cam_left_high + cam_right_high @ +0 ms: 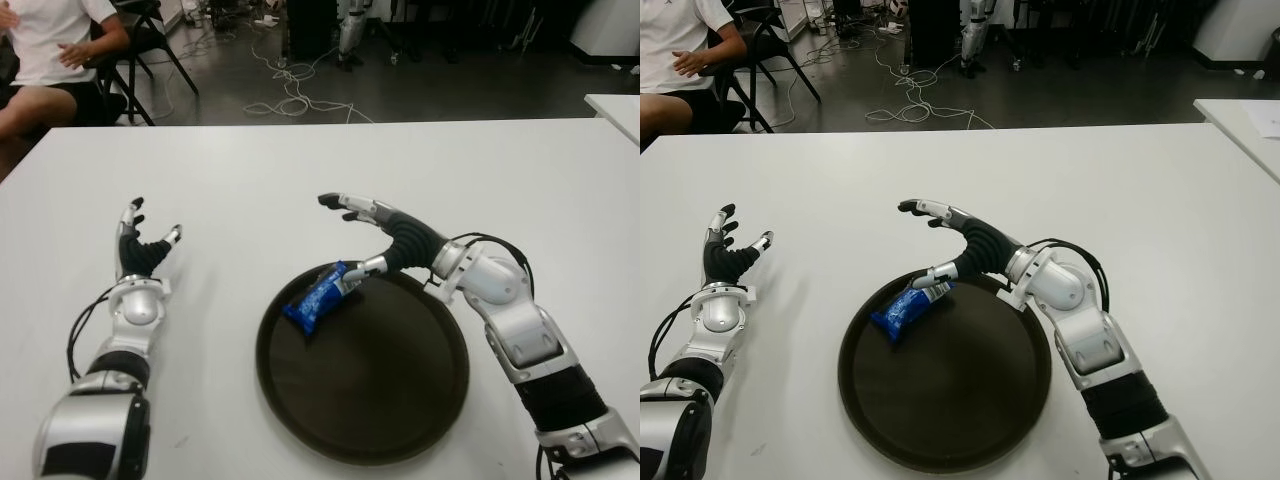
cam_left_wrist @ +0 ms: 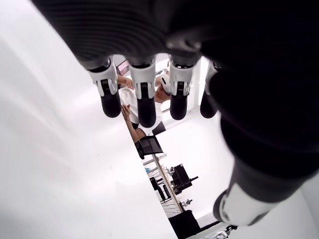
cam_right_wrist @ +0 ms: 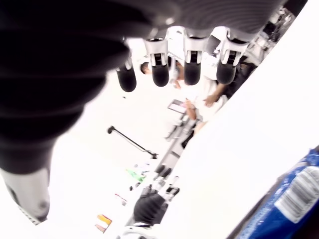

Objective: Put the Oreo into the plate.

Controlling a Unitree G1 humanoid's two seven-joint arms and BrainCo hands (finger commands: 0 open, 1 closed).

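the oreo [image 1: 318, 297], a blue packet, lies inside the plate [image 1: 400, 420], at its far rim, one end propped on that rim; our right hand [image 1: 362, 238] is at that same far rim, fingers [image 1: 345, 204] spread and holding nothing, the thumb tip just beside the packet, whether touching we cannot tell; the right wrist view shows the fingers extended and a blue corner of the packet below; we judge the placing step as good as done and the release in hand; the next move calls for lifting our right hand clear of the plate without dragging the packet back over the rim, since the thumb is so close to it; our left hand [image 1: 145, 250] shows well apart from the plate on its left, over the bare tabletop [image 1: 480, 170], fingers open and empty; beyond the tabletop, a seated person [image 1: 50, 60] and cables [image 1: 290, 95] on the floor, all far from the plate; nothing stands between our right hand and a clean withdrawal.
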